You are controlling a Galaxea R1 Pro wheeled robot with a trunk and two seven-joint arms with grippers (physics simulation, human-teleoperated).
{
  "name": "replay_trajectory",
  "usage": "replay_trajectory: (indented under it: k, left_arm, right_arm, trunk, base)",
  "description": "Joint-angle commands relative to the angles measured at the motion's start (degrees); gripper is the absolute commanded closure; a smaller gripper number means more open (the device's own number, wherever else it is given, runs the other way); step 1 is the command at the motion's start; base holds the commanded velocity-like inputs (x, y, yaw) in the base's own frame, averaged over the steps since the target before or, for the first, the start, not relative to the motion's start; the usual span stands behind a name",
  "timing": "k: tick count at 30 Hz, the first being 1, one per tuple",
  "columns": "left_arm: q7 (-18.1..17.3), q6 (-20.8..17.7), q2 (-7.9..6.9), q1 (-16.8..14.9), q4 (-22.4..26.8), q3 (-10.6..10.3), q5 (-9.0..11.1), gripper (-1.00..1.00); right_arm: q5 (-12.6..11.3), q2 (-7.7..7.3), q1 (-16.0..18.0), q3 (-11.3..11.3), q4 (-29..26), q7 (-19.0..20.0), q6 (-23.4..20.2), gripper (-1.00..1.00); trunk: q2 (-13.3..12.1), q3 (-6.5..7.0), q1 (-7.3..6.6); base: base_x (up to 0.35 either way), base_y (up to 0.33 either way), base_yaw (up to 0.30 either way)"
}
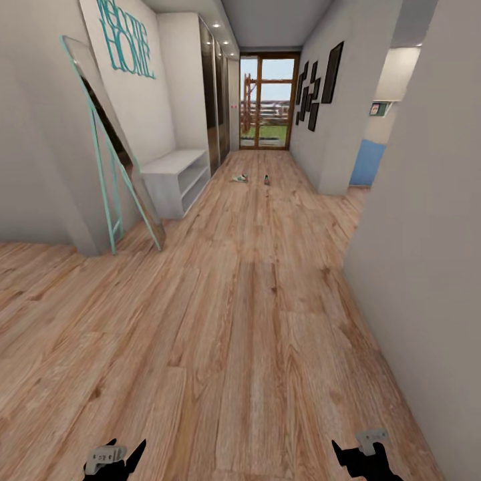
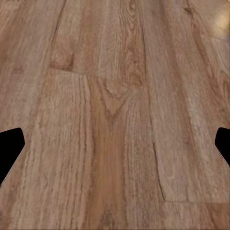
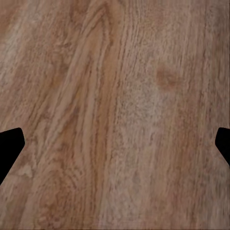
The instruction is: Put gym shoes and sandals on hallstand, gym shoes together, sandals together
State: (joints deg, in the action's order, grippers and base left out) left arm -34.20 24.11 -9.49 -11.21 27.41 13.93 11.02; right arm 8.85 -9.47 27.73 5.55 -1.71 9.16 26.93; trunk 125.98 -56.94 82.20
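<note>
Both grippers, left (image 1: pixel 115 459) and right (image 1: pixel 366 454), hang low and spread wide with nothing in them, likely for the drive, since a shoe (image 1: pixel 240 178) and a sandal (image 1: pixel 266 179) lie far down the floor (image 1: pixel 254 321) beyond the "Welcome HOME" bench (image 1: pixel 175 175).

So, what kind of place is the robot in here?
Most likely the entrance corridor of a home: a long wood plank floor runs to a glazed door, with a white bench under "Welcome HOME" letters and a leaning mirror.
</note>
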Motion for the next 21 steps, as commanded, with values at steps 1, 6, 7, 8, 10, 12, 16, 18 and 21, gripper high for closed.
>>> replay_trajectory:
  k: [1, 6, 7, 8, 10, 12, 16, 18, 21]
  left_arm:
    - [-0.5, -0.1, 0.04, 0.0, -0.1, 0.2, 0.4, -1.0]
    - [-0.5, -0.1, 0.16, 0.0, -1.1, 0.1, 0.4, -1.0]
    - [-0.5, -0.1, 0.16, 0.0, -1.2, 0.1, 0.4, -1.0]
    - [-0.5, -0.1, 0.16, 0.0, -1.3, 0.1, 0.4, -1.0]
    - [-0.6, 0.2, 0.17, 0.0, -1.4, 0.0, 0.3, -1.0]
    - [-0.6, 0.7, 0.2, 0.0, -1.4, 0.0, 0.1, -1.0]
    - [-0.6, 1.8, 0.28, 0.0, -1.5, 0.0, -1.1, -1.0]
    - [-0.5, 2.0, 0.31, 0.0, -1.5, 0.0, -1.7, -1.0]
    - [-0.5, 2.1, 0.34, 0.0, -1.6, 0.0, -2.2, -1.0]
  right_arm:
    - [0.5, 0.07, 0.0, 0.5, 0.0, -0.5, 0.2, -1.0]
    - [0.5, 0.69, -0.3, 0.5, 0.1, -4.9, 1.9, -1.0]
    - [0.5, 0.7, -0.3, 0.5, 0.1, -5.0, 2.0, -1.0]
    - [0.5, 0.72, -0.3, 0.5, 0.1, -5.1, 2.1, -1.0]
    - [0.5, 0.82, -0.5, 0.5, 0.1, -5.2, 2.2, -1.0]
    - [0.5, 0.84, -0.5, 0.5, 0.1, -5.2, 2.3, -1.0]
    - [0.5, 0.85, -0.6, 0.4, 0.1, -5.2, 2.3, -1.0]
    - [0.5, 0.86, -0.6, 0.4, 0.1, -5.2, 2.3, -1.0]
    - [0.5, 0.91, -0.7, 0.4, 0.1, -5.2, 2.3, -1.0]
  trunk:
    - [0.0, -0.05, 0.03]
    - [0.0, -0.05, 0.03]
    - [0.0, -0.05, 0.03]
    - [0.0, -0.05, 0.03]
    - [0.0, -0.05, 0.03]
    - [0.0, -0.05, 0.03]
    - [0.0, -0.05, 0.03]
    - [0.0, -0.05, 0.03]
    - [0.0, -0.05, 0.03]
  base:
    - [0.34, 0.0, 0.0]
    - [0.34, 0.0, 0.0]
    - [0.34, 0.0, 0.0]
    - [0.34, 0.0, 0.0]
    - [0.34, 0.0, 0.0]
    - [0.34, 0.0, 0.0]
    - [0.339, 0.0, 0.0]
    - [0.339, 0.0, 0.0]
    - [0.34, 0.0, 0.0]
